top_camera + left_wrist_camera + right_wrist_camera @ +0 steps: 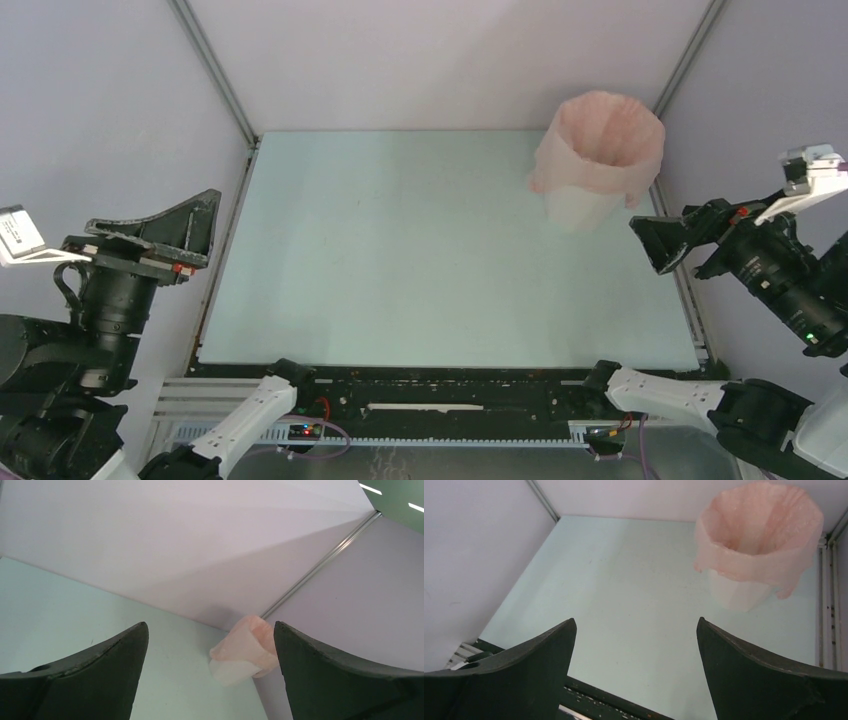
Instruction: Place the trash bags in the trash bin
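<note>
The trash bin (580, 212) is a white faceted tub standing upright at the table's far right corner. The pale-pink trash bag (600, 150) lines it, its mouth spread open and folded down over the rim, covering the upper half. The right wrist view shows the bag (759, 545) draped over the bin (739, 594); the left wrist view shows the bag (247, 642) and bin (231, 671) far off. My left gripper (195, 235) hangs open at the table's left edge, empty. My right gripper (655, 245) is open and empty, just right of the bin and nearer.
The pale green table (400, 250) is enclosed by grey walls with metal corner posts (215, 70). A black rail (450, 385) runs along the near edge between the arm bases. The bin stands close to the right wall.
</note>
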Robot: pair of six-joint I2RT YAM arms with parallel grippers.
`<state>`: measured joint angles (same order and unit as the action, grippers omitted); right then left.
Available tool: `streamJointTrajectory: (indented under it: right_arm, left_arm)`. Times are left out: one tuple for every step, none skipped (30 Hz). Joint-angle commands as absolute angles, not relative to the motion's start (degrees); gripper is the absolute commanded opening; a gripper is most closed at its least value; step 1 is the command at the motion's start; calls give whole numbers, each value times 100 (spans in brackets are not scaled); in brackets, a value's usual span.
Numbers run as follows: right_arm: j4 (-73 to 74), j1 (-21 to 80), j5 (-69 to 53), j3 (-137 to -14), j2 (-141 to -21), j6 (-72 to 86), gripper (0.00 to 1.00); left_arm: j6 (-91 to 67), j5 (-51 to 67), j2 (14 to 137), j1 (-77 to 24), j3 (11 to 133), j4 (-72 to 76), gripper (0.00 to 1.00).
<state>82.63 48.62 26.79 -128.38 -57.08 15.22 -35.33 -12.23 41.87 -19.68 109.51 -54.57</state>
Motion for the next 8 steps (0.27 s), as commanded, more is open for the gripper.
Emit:
streamJointTrajectory:
  right_arm:
    - [7796, 4834, 2946, -12955, -5570, 1566, 100]
    - [7806, 4834, 3016, -12969, -5570, 1553, 100]
    - [7819, 4834, 3070, -12965, -5575, 1562, 100]
    - [7835, 4834, 3102, -12945, -5580, 1564, 100]
    - [7896, 4834, 3162, -12949, -5602, 1582, 100]
    - [7982, 4825, 3215, -12999, -5647, 1646, 100]
    - [8055, 4830, 3214, -13033, -5687, 1678, 100]
    - [8081, 4826, 3171, -13042, -5701, 1687, 100]
  left_arm:
    - [-3400, -1226, 4227, -1933, 10934, -5409, 100]
    - [-3413, -1242, 4223, -1931, 10913, -5407, 100]
    - [-3429, -1243, 4219, -1928, 10888, -5403, 100]
    - [-3435, -1233, 4214, -1926, 10875, -5398, 100]
    - [-3437, -1217, 4225, -1929, 10872, -5397, 100]
    - [-3439, -1212, 4227, -1926, 10870, -5397, 100]
    - [-3437, -1225, 4227, -1932, 10870, -5409, 100]
    - [-3437, -1230, 4230, -1930, 10872, -5406, 100]
